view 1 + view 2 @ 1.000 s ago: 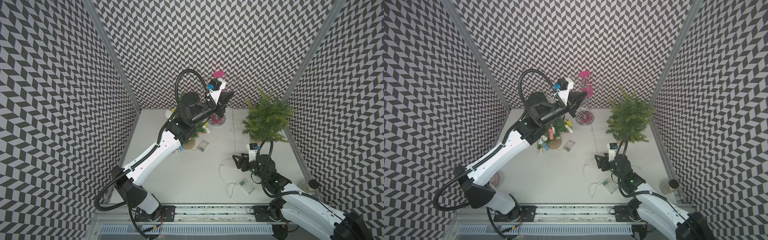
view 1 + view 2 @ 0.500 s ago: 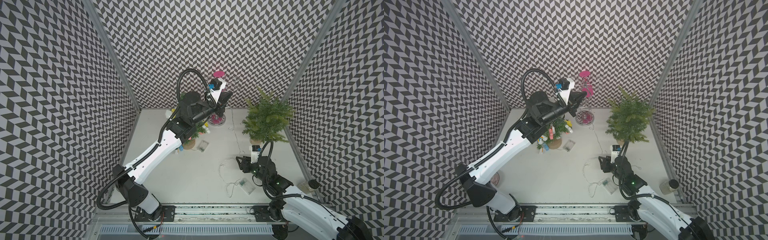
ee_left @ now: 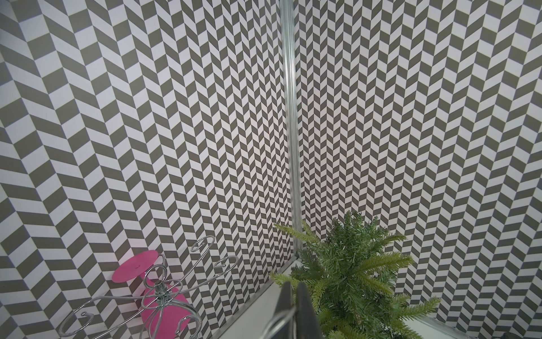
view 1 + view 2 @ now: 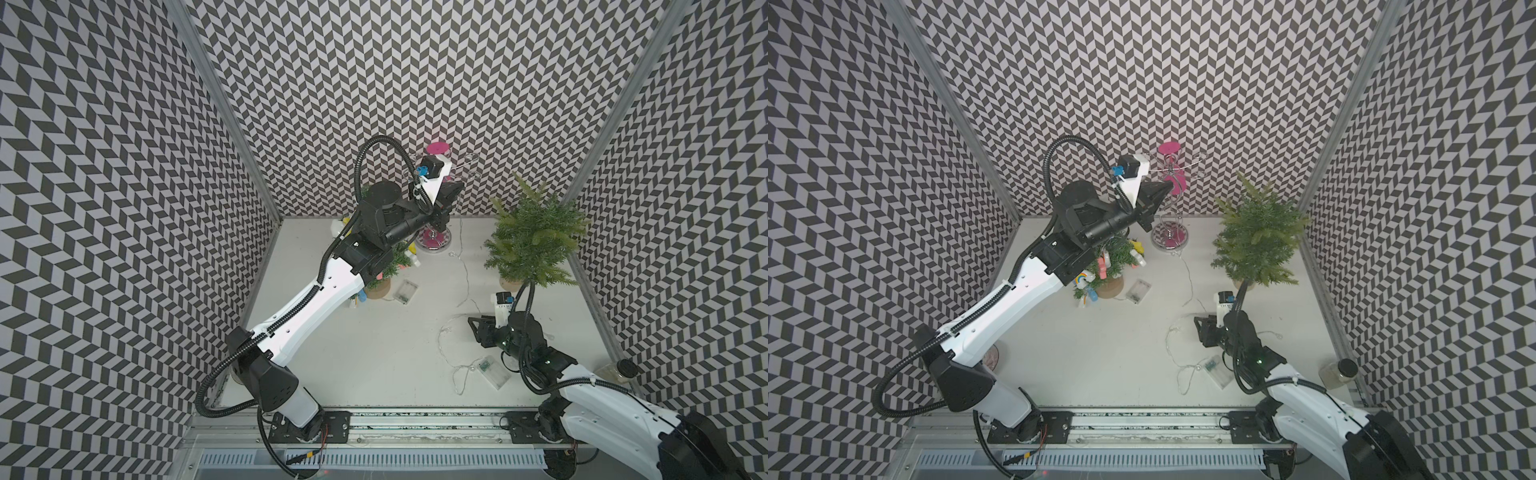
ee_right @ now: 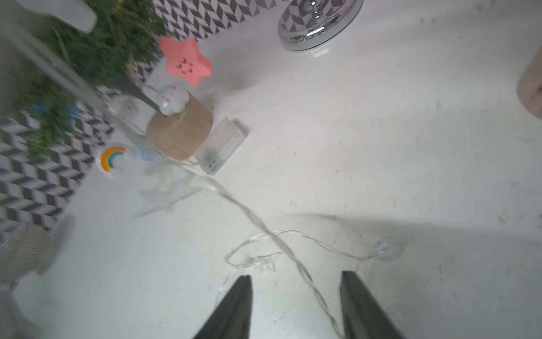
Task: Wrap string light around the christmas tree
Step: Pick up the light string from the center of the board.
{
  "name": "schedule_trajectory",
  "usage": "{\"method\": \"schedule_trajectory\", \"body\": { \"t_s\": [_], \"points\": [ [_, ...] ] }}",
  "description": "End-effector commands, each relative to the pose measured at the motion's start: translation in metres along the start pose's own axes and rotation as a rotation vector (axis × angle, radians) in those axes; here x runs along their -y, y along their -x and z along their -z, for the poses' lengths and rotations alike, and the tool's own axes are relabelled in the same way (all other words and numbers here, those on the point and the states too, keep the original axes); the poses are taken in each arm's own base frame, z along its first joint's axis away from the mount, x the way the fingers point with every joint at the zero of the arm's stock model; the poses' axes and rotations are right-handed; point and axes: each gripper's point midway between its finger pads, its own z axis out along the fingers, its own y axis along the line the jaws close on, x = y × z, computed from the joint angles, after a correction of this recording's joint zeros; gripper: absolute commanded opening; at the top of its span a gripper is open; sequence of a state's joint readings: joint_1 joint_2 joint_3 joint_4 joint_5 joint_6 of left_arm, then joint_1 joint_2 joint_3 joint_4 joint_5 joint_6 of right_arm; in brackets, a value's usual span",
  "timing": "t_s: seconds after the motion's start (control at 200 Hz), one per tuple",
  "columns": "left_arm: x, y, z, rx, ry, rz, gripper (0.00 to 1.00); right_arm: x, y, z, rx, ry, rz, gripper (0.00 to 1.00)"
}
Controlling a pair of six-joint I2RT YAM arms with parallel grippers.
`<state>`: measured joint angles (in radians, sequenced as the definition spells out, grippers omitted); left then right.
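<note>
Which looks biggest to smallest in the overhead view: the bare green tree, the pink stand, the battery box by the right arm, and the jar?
In a top view:
1. bare green tree, clearly largest, though its top sits nearer the camera.
2. pink stand.
3. battery box and jar: about alike, so unranked.

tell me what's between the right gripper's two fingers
The wire of the string light passes between the open fingers of the right gripper, seen in the right wrist view.
</note>
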<state>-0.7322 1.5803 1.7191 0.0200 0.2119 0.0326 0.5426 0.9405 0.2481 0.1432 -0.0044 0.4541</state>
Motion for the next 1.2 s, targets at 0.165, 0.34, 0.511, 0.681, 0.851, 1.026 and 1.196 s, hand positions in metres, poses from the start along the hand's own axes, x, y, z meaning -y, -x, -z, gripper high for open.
{"method": "schedule_trajectory", "body": {
  "t_s": [0.165, 0.34, 0.511, 0.681, 0.851, 1.026, 1.196],
  "points": [
    [-0.012, 0.010, -0.006, 0.011, 0.023, -0.002, 0.00, -0.010, 0.049, 0.014, 0.139, -0.026, 0.014, 0.04],
    [-0.031, 0.019, -0.020, 0.019, -0.016, 0.065, 0.00, -0.008, 0.127, 0.062, 0.368, -0.144, 0.003, 0.00],
    [-0.040, 0.026, -0.037, 0.018, 0.002, 0.065, 0.00, -0.034, 0.184, 0.085, 0.423, -0.123, 0.028, 0.00],
    [-0.048, 0.032, -0.041, 0.019, 0.037, 0.053, 0.00, -0.037, 0.248, 0.136, 0.613, -0.203, 0.051, 0.00],
    [-0.044, 0.044, -0.042, 0.049, 0.009, 0.065, 0.00, -0.041, 0.297, 0.170, 0.763, -0.266, 0.074, 0.00],
    [-0.042, 0.063, -0.035, 0.095, -0.007, 0.057, 0.00, -0.061, 0.334, 0.194, 0.853, -0.230, 0.113, 0.00],
    [-0.040, 0.083, -0.027, 0.136, -0.037, 0.075, 0.00, -0.053, 0.362, 0.213, 0.867, -0.327, 0.115, 0.00]
  ]
}}
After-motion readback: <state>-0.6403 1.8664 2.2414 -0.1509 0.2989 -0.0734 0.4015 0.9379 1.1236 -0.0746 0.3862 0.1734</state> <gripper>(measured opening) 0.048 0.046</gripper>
